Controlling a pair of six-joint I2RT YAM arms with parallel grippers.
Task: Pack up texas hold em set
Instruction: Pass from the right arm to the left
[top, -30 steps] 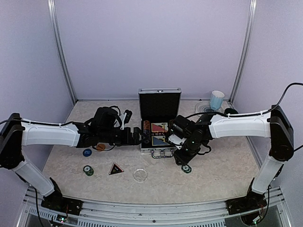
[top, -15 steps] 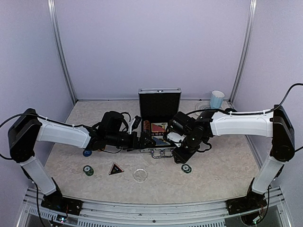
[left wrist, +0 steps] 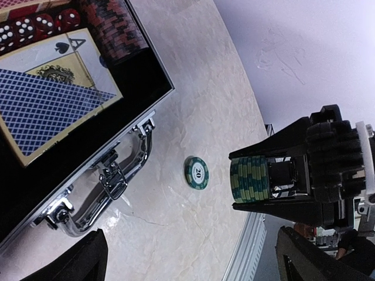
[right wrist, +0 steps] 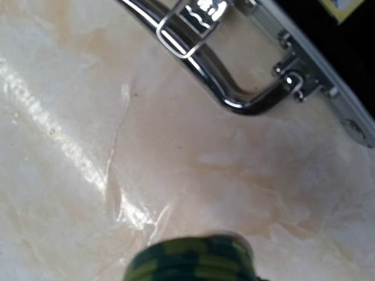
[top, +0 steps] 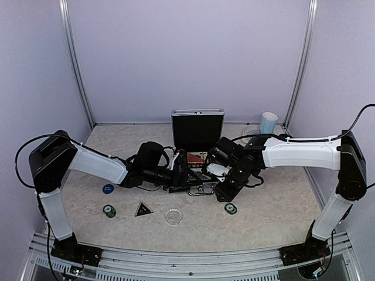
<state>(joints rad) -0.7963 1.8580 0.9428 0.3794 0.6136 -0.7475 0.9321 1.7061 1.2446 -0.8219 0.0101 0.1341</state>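
The silver briefcase [top: 197,132] stands open mid-table; the left wrist view shows its card decks [left wrist: 41,105], red dice, chip row [left wrist: 114,29] and chrome handle [left wrist: 111,181]. My left gripper [top: 187,177] hovers at the case's front edge, open and empty, with its fingers [left wrist: 76,260] far apart. Right of the handle, my right gripper [top: 226,191] is shut on a green chip stack [left wrist: 250,182] [right wrist: 190,259]. Two overlapping green chips lie flat below it. On the left lie more green chips [top: 109,211], a blue disc [top: 108,188], a black triangle [top: 143,209] and a clear disc [top: 173,217].
A light-blue mug [top: 269,123] stands at the back right on a round coaster, with a dark mug beside it. Purple walls close in the table on three sides. The metal rail [top: 187,266] runs along the near edge.
My left arm has reached further right, bringing its open gripper to the case's front edge. The right gripper has shifted only slightly, with the green chip stack in it.
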